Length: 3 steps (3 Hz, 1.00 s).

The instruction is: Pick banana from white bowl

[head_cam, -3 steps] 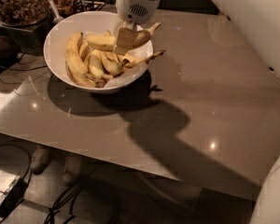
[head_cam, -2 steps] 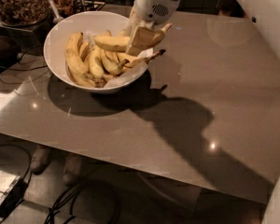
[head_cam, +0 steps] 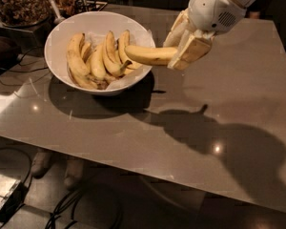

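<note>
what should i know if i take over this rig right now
Gripper: shut on the banana, just past the right rim of the white bowl.
Banana: held roughly level, free end over the bowl's right side, above the other bananas lying inside.
Bowl: back left of the table.
Done: banana gripped and out of the pile.
Left: carry it clear of the bowl.

Single view only. Looks down at a slant from above the near edge of the bench (head_cam: pixel 229 128), facing its far side, fairly close. Takes in the bowl (head_cam: pixel 56 32) upper left and the pincer (head_cam: pixel 171 55) upper right, clamped on the banana (head_cam: pixel 145 55).
</note>
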Each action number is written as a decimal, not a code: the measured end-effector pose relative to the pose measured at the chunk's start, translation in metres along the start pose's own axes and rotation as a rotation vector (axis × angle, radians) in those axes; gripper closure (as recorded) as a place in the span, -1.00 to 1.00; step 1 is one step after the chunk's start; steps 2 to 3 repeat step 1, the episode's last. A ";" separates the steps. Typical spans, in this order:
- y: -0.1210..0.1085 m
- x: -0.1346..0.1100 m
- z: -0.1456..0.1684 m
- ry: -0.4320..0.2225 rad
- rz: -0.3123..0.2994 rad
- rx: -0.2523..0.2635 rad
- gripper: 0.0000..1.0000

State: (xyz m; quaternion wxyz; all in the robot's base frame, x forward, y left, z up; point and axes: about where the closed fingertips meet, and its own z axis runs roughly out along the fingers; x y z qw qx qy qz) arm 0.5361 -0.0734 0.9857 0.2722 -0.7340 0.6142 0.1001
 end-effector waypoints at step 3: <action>0.003 0.003 -0.003 0.001 0.005 0.003 1.00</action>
